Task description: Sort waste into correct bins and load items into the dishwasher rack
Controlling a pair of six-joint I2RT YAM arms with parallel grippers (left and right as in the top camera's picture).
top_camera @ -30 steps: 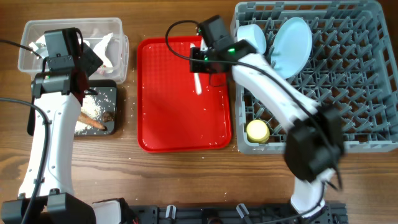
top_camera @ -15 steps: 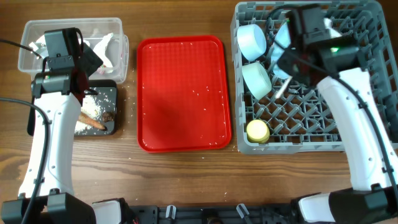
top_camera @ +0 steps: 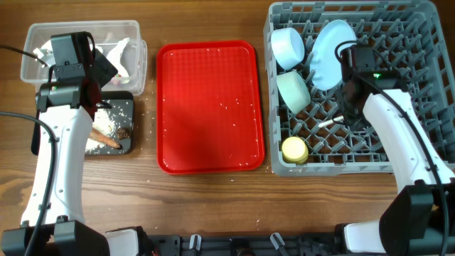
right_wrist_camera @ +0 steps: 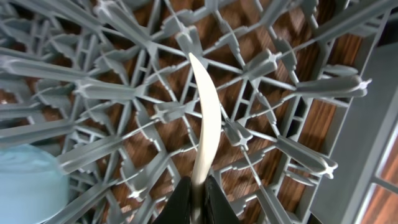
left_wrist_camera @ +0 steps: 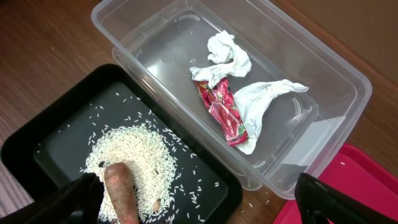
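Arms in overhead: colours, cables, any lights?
The left arm and right arm share white tubular links, black joints and black wrist blocks. A thin black cable runs along each. A green light glows on the right wrist. The left fingers are black.

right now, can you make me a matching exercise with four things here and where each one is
Things:
1 white spoon
2 yellow cup
3 red-and-white wrapper
4 rice crumbs

Places:
A in the black tray
B pinched in the right claw
C in the clear tub
D sitting unheld in the grey rack

Pairs: 1-B, 2-D, 3-C, 4-A
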